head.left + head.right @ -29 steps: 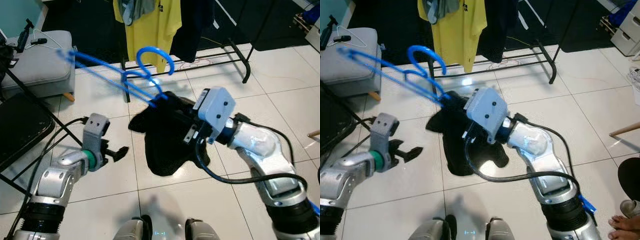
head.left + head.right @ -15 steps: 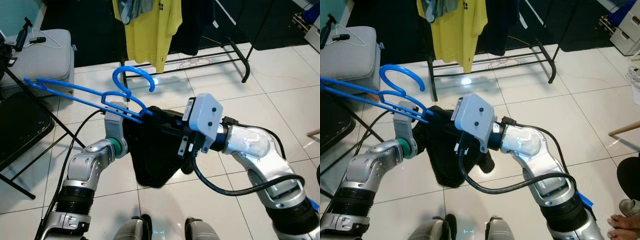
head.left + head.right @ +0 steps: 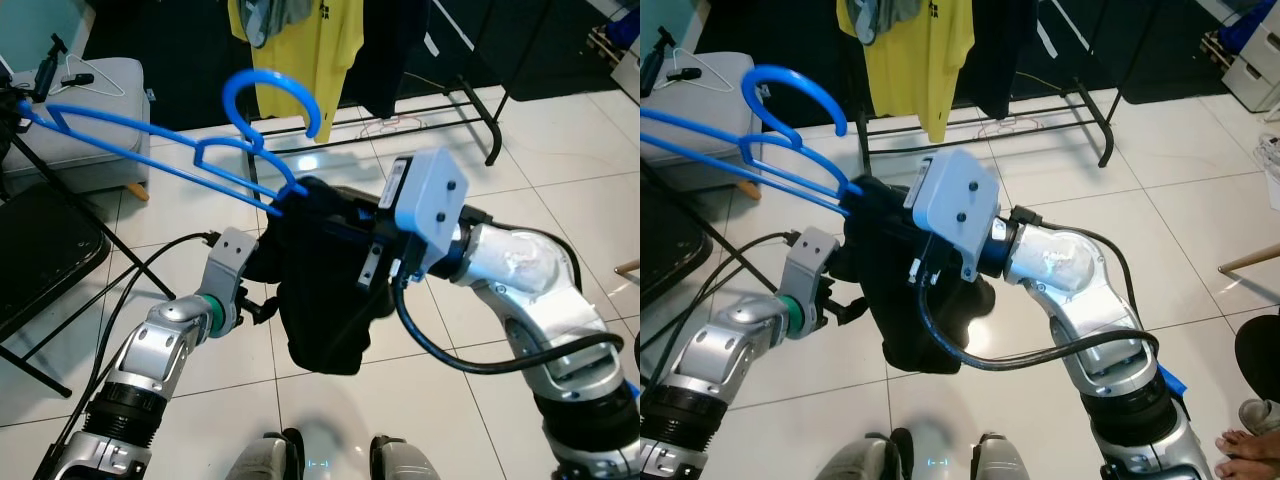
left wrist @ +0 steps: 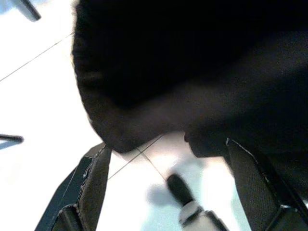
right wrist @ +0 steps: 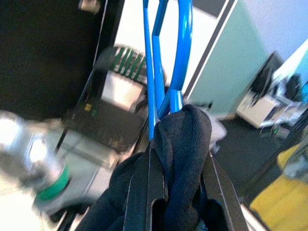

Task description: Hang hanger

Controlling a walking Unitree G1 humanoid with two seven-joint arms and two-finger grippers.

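In the middle of the frame the right gripper [image 5: 179, 192] is clamped on a bunched black garment [image 3: 325, 290] and the end of a blue hanger [image 3: 150, 135], whose bars and hook reach toward the upper left. The left gripper [image 3: 262, 306], fingers [image 4: 96, 187] spread apart, sits just beside the garment's lower left edge. A clothes rack [image 3: 470, 100] with a yellow shirt [image 3: 300, 45] stands along the top.

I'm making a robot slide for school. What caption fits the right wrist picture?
Right gripper pinches a black garment bunched on the end of a blue hanger.
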